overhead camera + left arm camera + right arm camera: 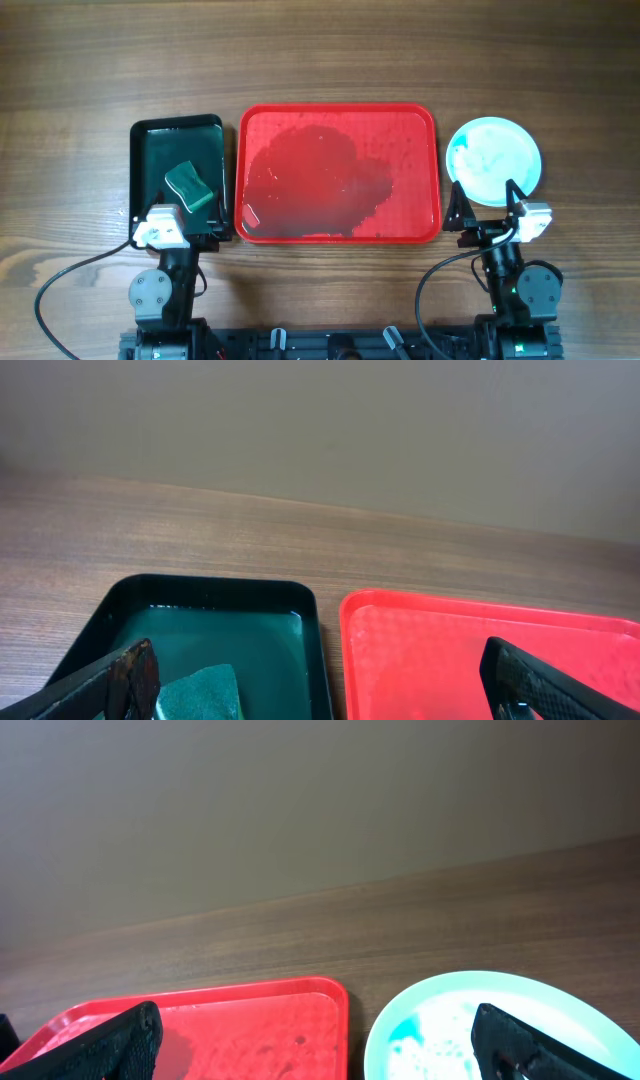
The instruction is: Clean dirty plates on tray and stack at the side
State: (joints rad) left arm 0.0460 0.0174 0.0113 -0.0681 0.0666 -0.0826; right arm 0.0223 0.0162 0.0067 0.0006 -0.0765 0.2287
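Observation:
The red tray [338,172] lies mid-table with nothing on it but a wet film; it also shows in the left wrist view [430,650] and the right wrist view [250,1020]. A pale mint-blue plate [494,160] sits on the table right of the tray, wet with whitish streaks and small blue patches, and shows in the right wrist view [440,1020]. Whether other plates lie under it I cannot tell. No cream-white plate is in view. My left gripper [178,222] [325,680] is open and empty at the black tray's near edge. My right gripper [486,212] [320,1040] is open and empty at the plate's near edge.
A black tray [178,128] [300,600] holding dark green liquid stands left of the red tray, with a green sponge [188,186] [205,695] lying in it. Bare wooden table lies beyond the trays and plate.

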